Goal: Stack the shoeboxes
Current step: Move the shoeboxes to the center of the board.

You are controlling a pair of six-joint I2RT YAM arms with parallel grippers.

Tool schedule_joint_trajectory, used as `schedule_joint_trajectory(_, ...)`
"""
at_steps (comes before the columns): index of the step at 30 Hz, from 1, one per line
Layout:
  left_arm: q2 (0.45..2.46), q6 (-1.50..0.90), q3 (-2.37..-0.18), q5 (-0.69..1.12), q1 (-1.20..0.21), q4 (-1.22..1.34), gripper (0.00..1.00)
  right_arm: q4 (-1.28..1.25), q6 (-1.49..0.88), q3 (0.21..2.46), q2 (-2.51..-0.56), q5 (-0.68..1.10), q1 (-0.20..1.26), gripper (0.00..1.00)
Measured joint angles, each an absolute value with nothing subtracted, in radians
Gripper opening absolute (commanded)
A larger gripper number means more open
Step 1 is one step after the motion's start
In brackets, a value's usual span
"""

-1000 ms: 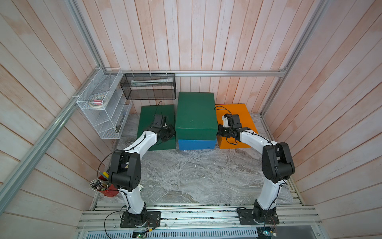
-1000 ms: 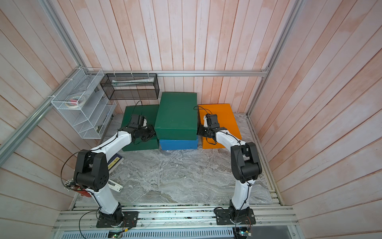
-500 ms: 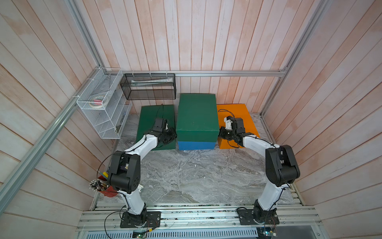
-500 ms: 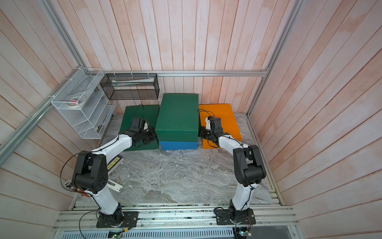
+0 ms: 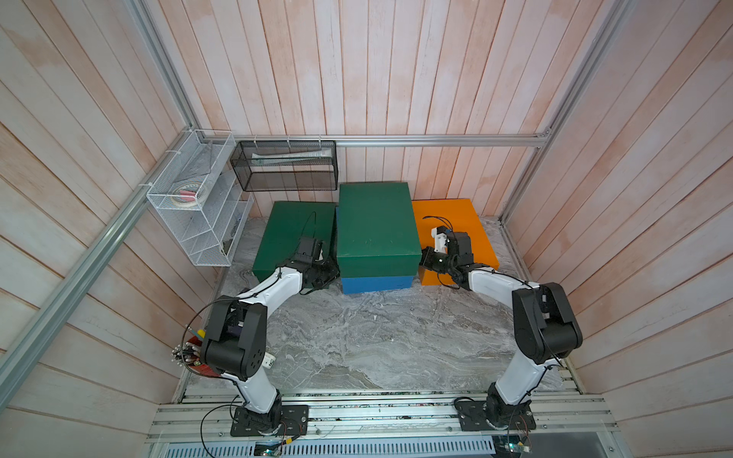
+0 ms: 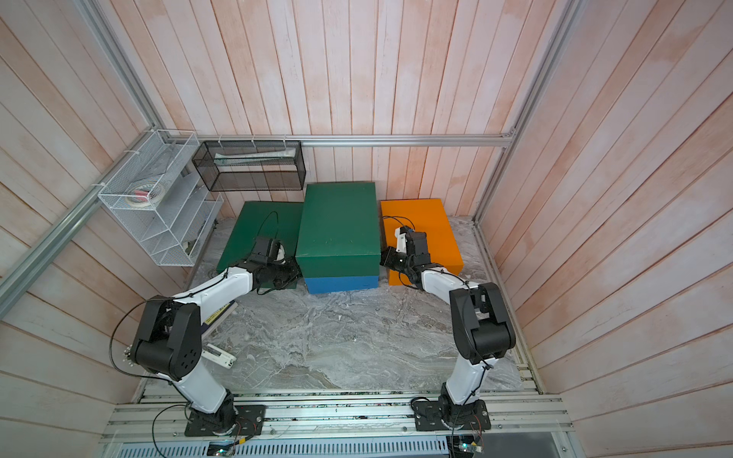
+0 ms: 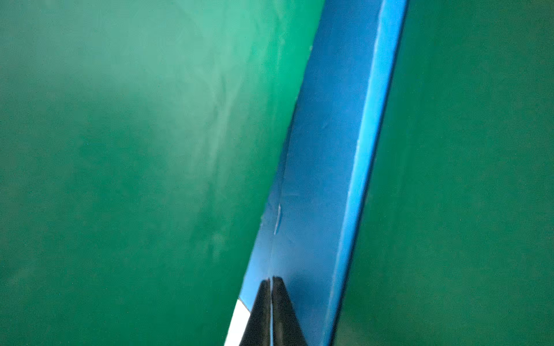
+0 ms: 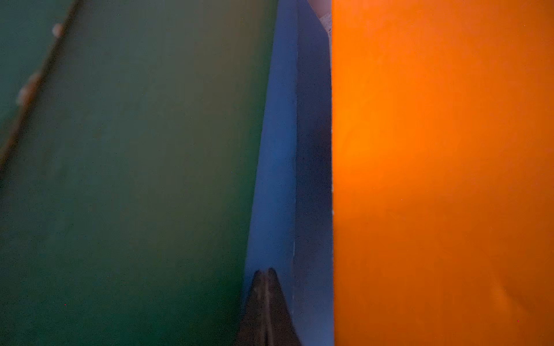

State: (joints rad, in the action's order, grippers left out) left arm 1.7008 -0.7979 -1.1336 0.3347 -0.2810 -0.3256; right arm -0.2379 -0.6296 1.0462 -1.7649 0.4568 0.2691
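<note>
Left gripper [image 7: 271, 280], right gripper [image 8: 265, 271]: both clenched, empty. My closed tips work as pushers, one on each side of stack, probably to square it up. Green shoebox [image 5: 377, 226] sits on blue shoebox [image 5: 377, 283], back centre of table [image 5: 377, 337]. Second green shoebox [image 5: 289, 234] and orange shoebox [image 5: 464, 210] flank stack, not yet stacked. Wrist views show my tips in narrow gaps along blue wall; contact unclear. Top views hide tips but give whole layout.

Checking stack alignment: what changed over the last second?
Left tool and right tool, shut at the sides of the blue box, drew back toward the base rail, sliding it and the top green box slightly nearer. Nothing released. Side green box and orange box stayed.
</note>
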Motion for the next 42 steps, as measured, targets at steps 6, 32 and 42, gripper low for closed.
schedule_joint_trajectory(6, 1.637, -0.809, -1.073, 0.333, -0.282, -0.337, 0.09, -0.252, -0.678, 0.957, -1.716, 0.503, 0.271, 0.0)
schedule_joint_trajectory(32, 1.383, -0.832, -0.953, 0.302, -0.352, -0.458, 0.11, -0.006, -0.669, 0.813, -1.428, 0.486, 0.271, 0.0)
schedule_joint_trajectory(42, 1.33, -0.808, -0.999, 0.302, -0.287, -0.501, 0.11, 0.265, -0.601, 0.817, -1.201, 0.327, 0.271, 0.0)
